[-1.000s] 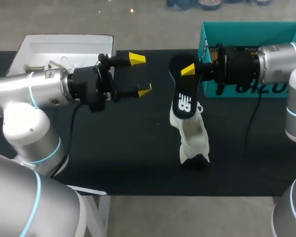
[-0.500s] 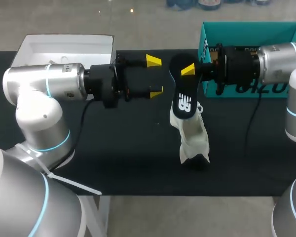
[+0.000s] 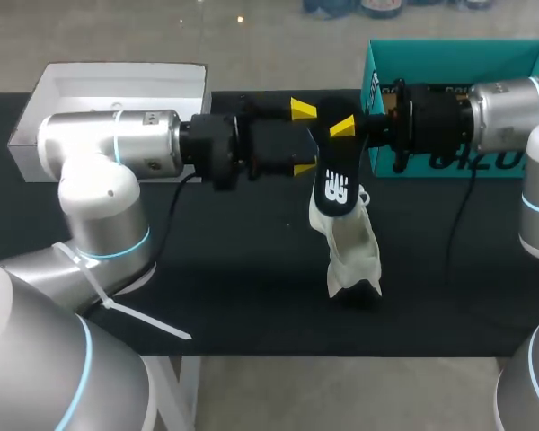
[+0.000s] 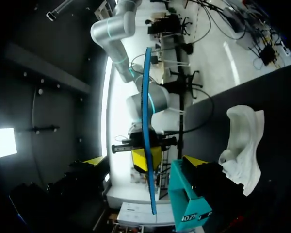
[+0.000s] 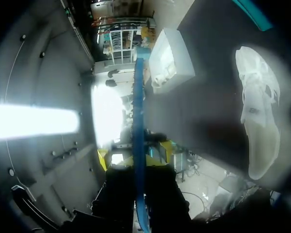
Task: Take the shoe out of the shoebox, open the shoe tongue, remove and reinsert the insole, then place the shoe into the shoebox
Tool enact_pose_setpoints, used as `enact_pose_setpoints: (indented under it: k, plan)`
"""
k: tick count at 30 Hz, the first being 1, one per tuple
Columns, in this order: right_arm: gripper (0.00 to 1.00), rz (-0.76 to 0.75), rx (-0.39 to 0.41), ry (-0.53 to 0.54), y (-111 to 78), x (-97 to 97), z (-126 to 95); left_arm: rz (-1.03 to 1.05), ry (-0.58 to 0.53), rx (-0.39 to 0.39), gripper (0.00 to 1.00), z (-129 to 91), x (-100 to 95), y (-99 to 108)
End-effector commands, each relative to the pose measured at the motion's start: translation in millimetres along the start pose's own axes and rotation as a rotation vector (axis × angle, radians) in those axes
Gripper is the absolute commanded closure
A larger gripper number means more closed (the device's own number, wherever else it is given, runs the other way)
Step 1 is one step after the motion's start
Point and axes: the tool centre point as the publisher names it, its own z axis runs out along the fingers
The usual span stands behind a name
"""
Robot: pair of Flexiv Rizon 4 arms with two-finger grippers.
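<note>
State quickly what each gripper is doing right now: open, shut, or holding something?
Left gripper: open, holding nothing.
Right gripper: shut on the insole.

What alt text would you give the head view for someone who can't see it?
The right hand holds a black insole over the white shoe on the black table. The left hand, open, is level with the insole, close beside it. A teal shoebox stands at the back right, a white box at the back left.
</note>
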Motion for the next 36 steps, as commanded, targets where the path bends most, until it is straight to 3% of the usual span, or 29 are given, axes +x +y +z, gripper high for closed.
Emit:
enact_pose_setpoints:
  k: [1, 2, 3, 11, 13, 15, 23, 24, 27, 36]
  plan:
    - [1.0, 0.001, -0.001, -0.002, 0.4, 0.1, 1.3, 0.0, 0.006, -0.002, 0.28, 5.4, 1.9, 4.5]
    - [1.0, 0.001, -0.001, -0.002, 0.4, 0.1, 1.3, 0.001, 0.013, -0.002, 0.51, 5.8, 2.5, 4.6]
    - [1.0, 0.001, -0.001, -0.002, 0.4, 0.1, 1.3, 0.001, 0.014, -0.001, 0.54, 6.3, 3.0, 4.6]
    - [1.0, 0.001, -0.001, -0.002, 0.4, 0.1, 1.3, -0.001, 0.023, 0.001, 0.69, 9.8, 4.7, 3.2]
    - [1.0, 0.001, -0.001, -0.002, 0.4, 0.1, 1.3, -0.001, 0.025, 0.002, 0.69, 10.0, 4.7, 2.9]
    - [1.0, 0.001, -0.001, -0.002, 0.4, 0.1, 1.3, -0.003, 0.025, 0.002, 0.62, 10.1, 4.8, 2.9]
    - [1.0, 0.001, -0.001, -0.002, 0.4, 0.1, 1.3, -0.002, 0.026, 0.001, 0.66, 15.1, 4.2, 0.5]
    - [1.0, 0.001, -0.001, -0.002, 0.4, 0.1, 1.3, -0.002, 0.027, 0.001, 0.71, 15.6, 4.6, 0.1]
    - [1.0, 0.001, -0.001, -0.002, 0.4, 0.1, 1.3, -0.005, 0.028, -0.001, 1.0, 16.5, 5.1, -0.8]
    - [1.0, 0.001, -0.001, -0.002, 0.4, 0.1, 1.3, -0.011, 0.03, -0.015, 1.0, 17.7, 4.0, -2.2]
